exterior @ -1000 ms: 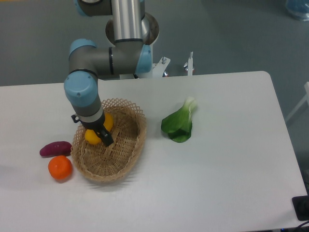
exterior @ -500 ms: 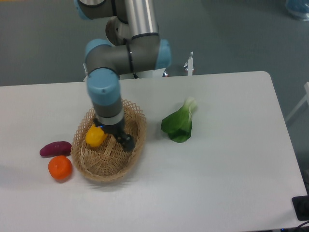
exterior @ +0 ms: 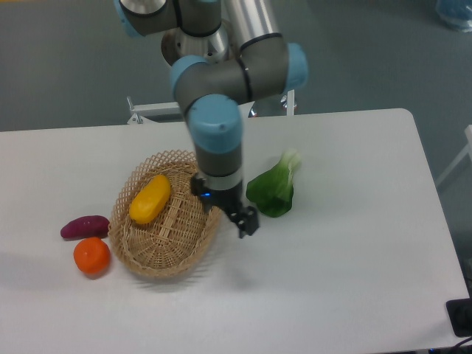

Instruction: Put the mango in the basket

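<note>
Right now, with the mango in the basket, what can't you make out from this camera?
- Gripper: its fingers are dark and too small here, so open or shut is unclear.
- Basket: the arm covers its right rim.
- Mango: only the top shows; how it rests on the weave is hidden.
- Dark thing at the lower right: cut off by the frame edge.

Yellow-orange mango [exterior: 150, 199], tan lattice-woven basket [exterior: 164, 258], purple sweet potato [exterior: 84, 226], green leafy vegetable [exterior: 273, 189]

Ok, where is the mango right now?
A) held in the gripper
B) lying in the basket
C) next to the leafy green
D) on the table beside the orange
B: the mango lies inside the basket, with the gripper off to its right, past the rim.
</note>
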Controlling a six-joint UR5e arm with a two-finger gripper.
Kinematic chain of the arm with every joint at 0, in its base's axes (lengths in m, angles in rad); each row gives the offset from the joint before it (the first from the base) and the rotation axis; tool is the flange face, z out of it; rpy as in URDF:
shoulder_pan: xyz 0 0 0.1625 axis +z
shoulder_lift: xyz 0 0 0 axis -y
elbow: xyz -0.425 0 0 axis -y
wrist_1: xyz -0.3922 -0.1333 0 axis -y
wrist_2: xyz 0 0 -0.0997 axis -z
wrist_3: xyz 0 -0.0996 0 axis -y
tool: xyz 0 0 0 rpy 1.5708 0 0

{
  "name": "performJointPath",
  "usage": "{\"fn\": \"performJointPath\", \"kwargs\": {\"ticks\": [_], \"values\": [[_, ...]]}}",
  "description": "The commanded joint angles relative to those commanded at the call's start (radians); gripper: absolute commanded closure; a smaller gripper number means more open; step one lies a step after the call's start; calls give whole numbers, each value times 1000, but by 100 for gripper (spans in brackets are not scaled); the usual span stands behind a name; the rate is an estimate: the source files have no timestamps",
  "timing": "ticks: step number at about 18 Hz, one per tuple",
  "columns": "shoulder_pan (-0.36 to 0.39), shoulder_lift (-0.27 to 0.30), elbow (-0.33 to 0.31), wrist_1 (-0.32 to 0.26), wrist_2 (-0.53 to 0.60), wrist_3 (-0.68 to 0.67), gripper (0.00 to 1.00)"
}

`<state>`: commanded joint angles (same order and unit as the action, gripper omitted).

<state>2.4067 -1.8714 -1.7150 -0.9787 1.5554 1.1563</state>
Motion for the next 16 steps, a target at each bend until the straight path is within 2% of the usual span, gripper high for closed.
{"fn": "performJointPath", "kwargs": {"ticks": [2,9,16], "values": [[22,-14,23,-2,3,45,0],[86,-52,117,-78,5,89,0],[176,-66,124,-80,5,201,0]]}}
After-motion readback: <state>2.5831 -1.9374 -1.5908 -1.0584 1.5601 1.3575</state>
